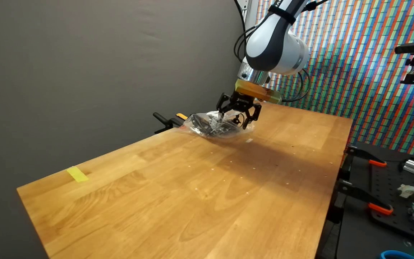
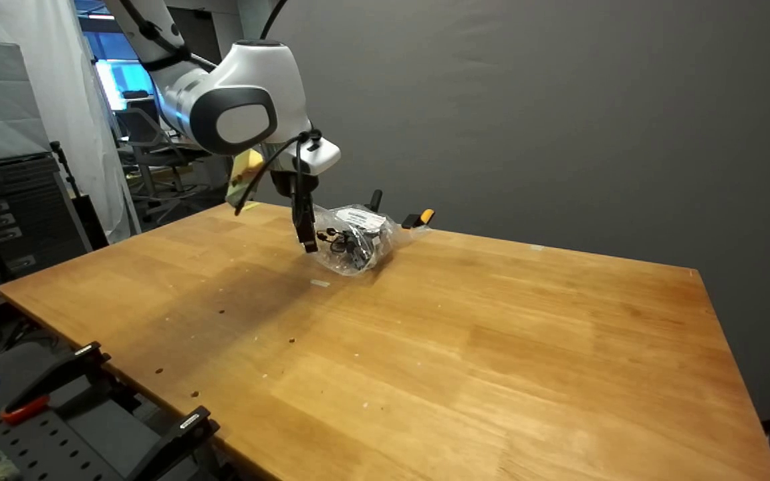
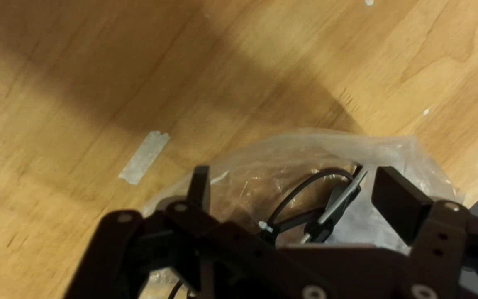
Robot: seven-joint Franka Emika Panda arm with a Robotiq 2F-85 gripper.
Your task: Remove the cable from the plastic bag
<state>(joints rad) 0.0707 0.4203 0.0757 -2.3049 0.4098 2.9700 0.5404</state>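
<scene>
The clear plastic bag (image 1: 196, 124) lies on the far edge of the wooden table, and it also shows in an exterior view (image 2: 385, 246) and in the wrist view (image 3: 326, 143). Black cable (image 3: 298, 219) with a light tie shows in the bag; its dark connectors also show in an exterior view (image 2: 339, 244). My gripper (image 1: 233, 121) points down at the bag's near end. In the wrist view the gripper (image 3: 297, 191) is open, its fingers wide apart on either side of the cable loop, holding nothing. I cannot tell whether the fingertips are inside the bag or above it.
A white label (image 2: 361, 218) lies on or in the bag. Clamps with black and orange handles (image 1: 169, 121) stand at the table edge behind it. The wooden table (image 1: 178, 201) bears a tape strip (image 3: 144, 158) near the bag. A grey wall stands behind.
</scene>
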